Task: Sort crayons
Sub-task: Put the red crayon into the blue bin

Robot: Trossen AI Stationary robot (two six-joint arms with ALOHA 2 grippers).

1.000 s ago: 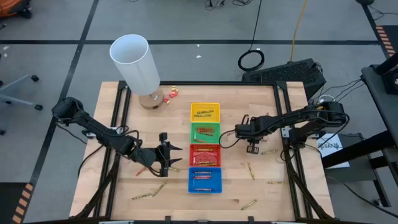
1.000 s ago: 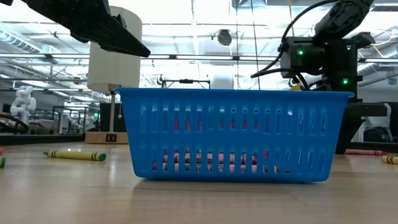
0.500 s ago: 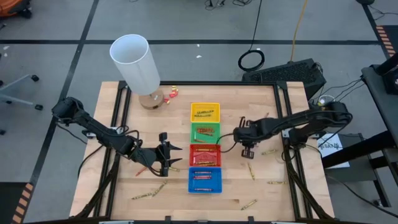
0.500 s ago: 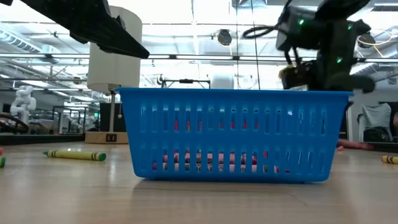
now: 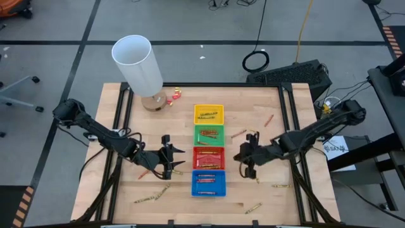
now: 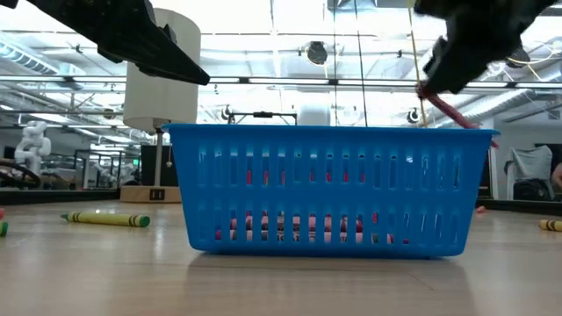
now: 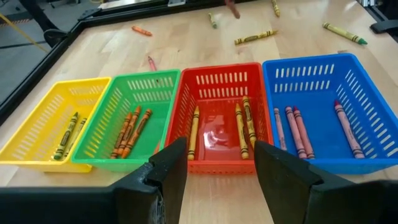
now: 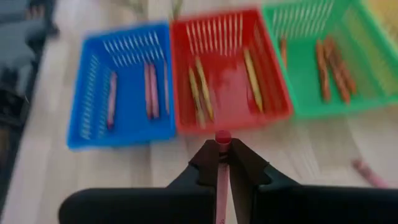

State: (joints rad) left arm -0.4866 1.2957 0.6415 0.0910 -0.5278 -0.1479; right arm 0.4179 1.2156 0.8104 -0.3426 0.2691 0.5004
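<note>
Right wrist view: my right gripper [image 8: 222, 163] clamped on pink crayon [image 8: 222, 146], its length pointing toward red tray [image 8: 231, 121] ahead (blue tray [image 8: 118, 134] alongside).

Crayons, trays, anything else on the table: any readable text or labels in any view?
None can be read.
Crayons: dark print on the paper wrappers, too small to read.
Paper sheet beside the table, by the right arm: dark marks, too small to read.
Trays and white cylinder: no visible lettering.
</note>
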